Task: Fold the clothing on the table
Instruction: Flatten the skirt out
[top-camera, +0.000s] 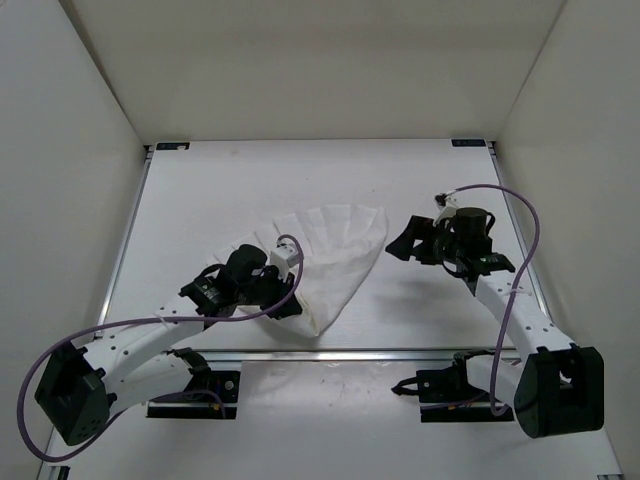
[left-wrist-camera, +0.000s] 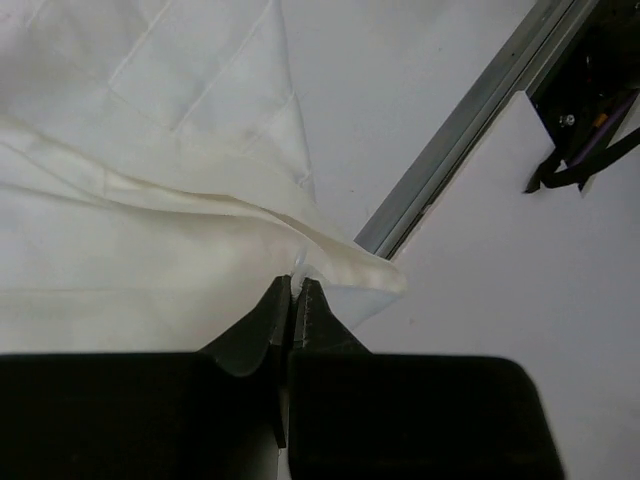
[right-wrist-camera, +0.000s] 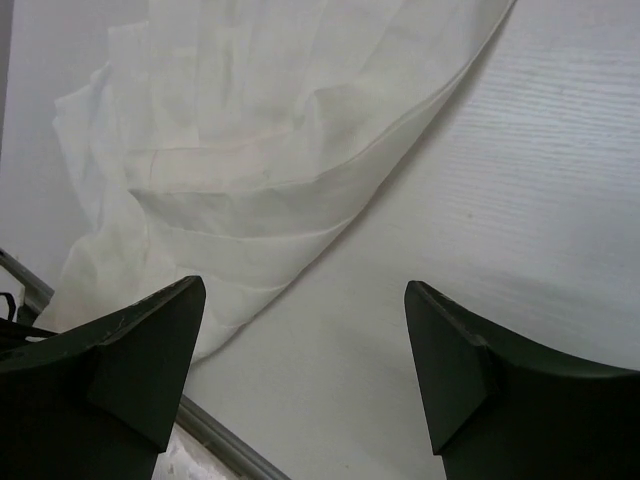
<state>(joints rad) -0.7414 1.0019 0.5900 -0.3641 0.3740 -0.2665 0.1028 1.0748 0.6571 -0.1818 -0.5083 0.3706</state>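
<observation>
The clothing lay fanned out on the desk, thin and limp; I judged it light and prone to sag. My left tool pinched its near corner; my right tool hung spread, empty, just beside the right edge, worth grabbing.

One garment, one table, two end effectors, left and right.
</observation>
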